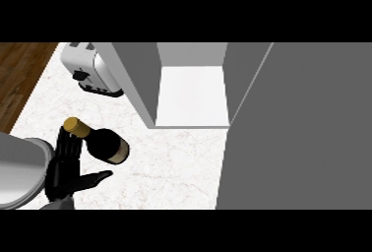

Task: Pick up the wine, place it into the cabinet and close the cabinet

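The cabinet's open door point(298, 138) was seen filling the right side, with the cabinet point(190, 93) standing open beside it at the back of the pale counter point(167, 167). A grey forearm point(18, 167) was brought in at the lower left. A toaster point(91, 69) was set at the far left. The left hand point(65, 172) was held wide, fingers straight, thumb spread rightward. The wine point(105, 142) was placed on the counter just beside those fingers, ungrasped.
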Controlling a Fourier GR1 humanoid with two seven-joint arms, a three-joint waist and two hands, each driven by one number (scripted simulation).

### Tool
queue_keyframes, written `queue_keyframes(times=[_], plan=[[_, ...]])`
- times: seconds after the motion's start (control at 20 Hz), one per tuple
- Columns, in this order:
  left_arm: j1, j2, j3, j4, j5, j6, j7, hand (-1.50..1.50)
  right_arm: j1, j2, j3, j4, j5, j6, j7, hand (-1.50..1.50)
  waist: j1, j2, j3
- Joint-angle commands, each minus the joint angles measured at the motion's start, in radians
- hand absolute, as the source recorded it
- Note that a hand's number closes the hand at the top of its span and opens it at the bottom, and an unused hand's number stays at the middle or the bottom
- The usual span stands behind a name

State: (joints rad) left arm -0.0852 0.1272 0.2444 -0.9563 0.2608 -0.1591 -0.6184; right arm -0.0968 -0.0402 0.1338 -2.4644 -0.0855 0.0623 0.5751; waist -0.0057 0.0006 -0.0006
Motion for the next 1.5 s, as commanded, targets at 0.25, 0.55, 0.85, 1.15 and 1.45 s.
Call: queue_keyframes(times=[0.25,0.55,0.85,1.15,1.45], plan=[[-0.101,0.017,0.025,0.295,0.001,-0.102,-0.163,-1.5,-0.043,0.01,0.014,-0.093,-0.027,-0.032,0.105,-1.5,-0.001,0.0,0.0],[-0.178,0.034,0.04,0.474,0.014,-0.216,-0.243,-1.5,0.007,0.011,0.045,-0.064,0.004,0.0,0.036,-1.5,-0.002,0.0,0.0],[-0.233,0.026,0.041,0.52,0.017,-0.213,-0.266,-1.5,-0.035,0.006,0.023,-0.091,-0.01,-0.02,0.095,-1.5,-0.001,0.0,0.0],[-0.293,0.024,0.05,0.662,-0.017,-0.194,-0.393,-1.5,0.012,-0.032,-0.098,-0.09,-0.141,0.039,0.051,-1.5,-0.015,0.004,-0.001],[-0.332,0.032,0.062,0.616,0.008,-0.164,-0.363,-1.5,0.018,0.013,0.022,-0.049,-0.021,0.018,0.044,-1.5,-0.003,0.001,0.0]])
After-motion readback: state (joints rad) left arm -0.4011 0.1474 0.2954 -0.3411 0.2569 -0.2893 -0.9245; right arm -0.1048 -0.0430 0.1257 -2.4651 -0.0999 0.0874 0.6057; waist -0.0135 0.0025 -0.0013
